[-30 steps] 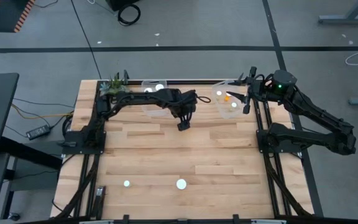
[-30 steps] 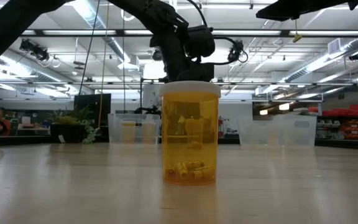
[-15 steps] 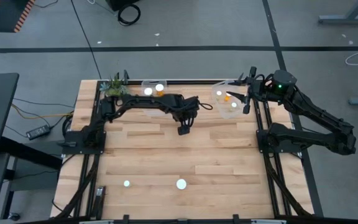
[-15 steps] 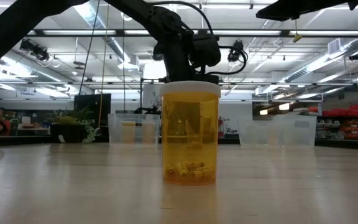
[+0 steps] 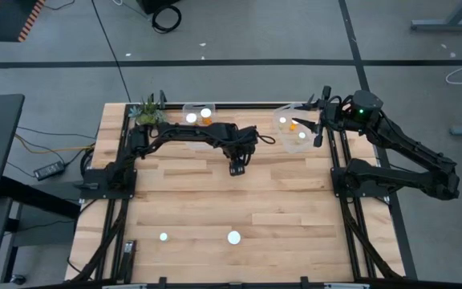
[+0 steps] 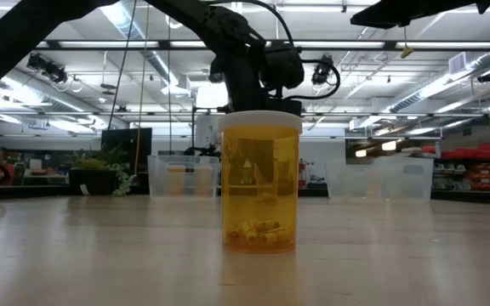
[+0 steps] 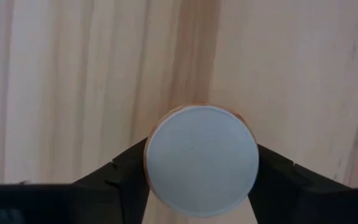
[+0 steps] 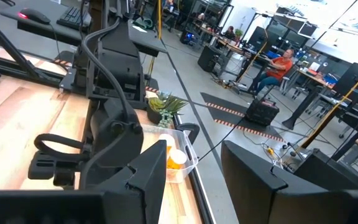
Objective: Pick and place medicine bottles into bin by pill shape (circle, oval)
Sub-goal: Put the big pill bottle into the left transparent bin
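My left gripper (image 5: 237, 167) points steeply down at the middle of the table's far half, shut on a medicine bottle. The left wrist view shows that bottle from above as a round white cap (image 7: 201, 158) with a thin orange rim. Two more white-capped bottles (image 5: 164, 237) (image 5: 233, 237) stand upright near the table's front edge. The second fills the low view as an orange vial (image 6: 260, 181) with pills at its bottom, and it hides my left gripper there. My right gripper (image 8: 194, 180) hangs open and level by the right bin (image 5: 293, 132). My left gripper pinches the bottle between its two fingers (image 7: 126, 180), one on each side at the cap's rim (image 7: 149, 163). The fingers come from above, pointing steeply down. The cap hides the vial's body and its foot, so whether it stands on the table I cannot tell.
Two clear bins stand at the table's far edge, the left one (image 5: 197, 120) with two bottles, the right one with a few. A small plant (image 5: 147, 108) sits at the far left corner. Bare wood lies between the held bottle and the two front bottles.
My left gripper has sunk toward the table and shifted slightly toward its near edge, and is still moving slowly. The right arm and the two front bottles have not moved.
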